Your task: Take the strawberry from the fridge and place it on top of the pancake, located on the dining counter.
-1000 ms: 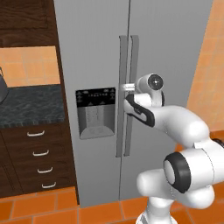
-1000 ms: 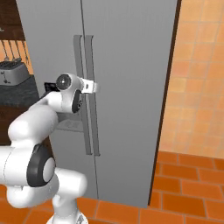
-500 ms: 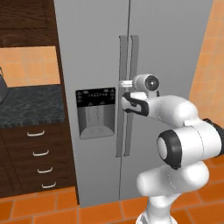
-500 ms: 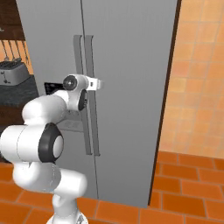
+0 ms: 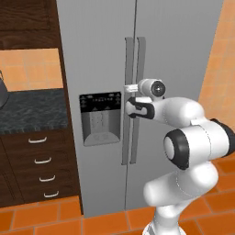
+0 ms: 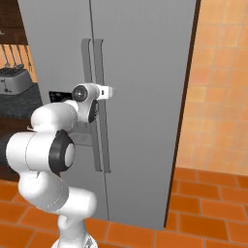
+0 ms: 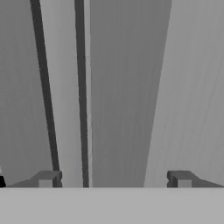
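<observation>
Now the claw [image 7: 113, 179] is spread wide, fingertips [image 7: 46, 179] either side of the right door handle [image 5: 140, 98] (nothing pinched). It sits at the seam of the fridge [image 5: 179, 50], both doors shut. Drawers [image 5: 39, 160] stand to its left.

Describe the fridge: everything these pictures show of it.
The fridge is a tall, light-grey side-by-side unit with a matte metal look, and both doors are shut. Two long vertical grey handles flank the centre seam. The left door carries a black-panelled water dispenser with a recessed grey bay. It stands between dark cabinets and an orange tiled wall, on an orange tiled floor. The pincer sits wide open at the handles; contact cannot be told.
</observation>
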### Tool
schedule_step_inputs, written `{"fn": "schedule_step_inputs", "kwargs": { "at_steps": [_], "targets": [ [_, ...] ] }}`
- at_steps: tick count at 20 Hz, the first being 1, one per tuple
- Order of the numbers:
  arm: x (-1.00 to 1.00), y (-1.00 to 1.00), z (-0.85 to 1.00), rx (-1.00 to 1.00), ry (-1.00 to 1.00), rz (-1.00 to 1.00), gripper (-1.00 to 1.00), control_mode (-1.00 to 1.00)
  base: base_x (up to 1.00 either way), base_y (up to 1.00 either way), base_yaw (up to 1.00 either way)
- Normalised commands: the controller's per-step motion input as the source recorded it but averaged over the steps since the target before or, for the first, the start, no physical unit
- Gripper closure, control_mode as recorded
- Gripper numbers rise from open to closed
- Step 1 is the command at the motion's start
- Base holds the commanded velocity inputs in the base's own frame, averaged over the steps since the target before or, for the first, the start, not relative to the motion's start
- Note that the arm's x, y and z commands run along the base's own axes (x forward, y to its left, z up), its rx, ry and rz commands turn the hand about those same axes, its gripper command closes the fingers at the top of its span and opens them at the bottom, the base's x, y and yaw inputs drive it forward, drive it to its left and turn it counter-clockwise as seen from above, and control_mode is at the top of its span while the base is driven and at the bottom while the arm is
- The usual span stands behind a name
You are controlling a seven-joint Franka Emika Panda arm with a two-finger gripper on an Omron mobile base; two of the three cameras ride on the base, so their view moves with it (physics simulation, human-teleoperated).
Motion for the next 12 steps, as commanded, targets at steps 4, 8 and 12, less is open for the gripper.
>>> {"fn": "schedule_step_inputs", "kwargs": {
  "at_steps": [4, 8, 12],
  "targets": [
    [0.64, 0.00, -0.01, 0.00, 0.00, 0.00, 1.00, -1.00, 0.00, 0.00, 0.00],
    [0.31, 0.00, 0.00, 0.00, 0.01, 0.00, 1.00, -1.00, 0.00, 0.00, 0.00],
    [-0.19, -0.08, 0.02, 0.00, 0.02, 0.00, 1.00, -1.00, 0.00, 0.00, 0.00]
  ]
}}
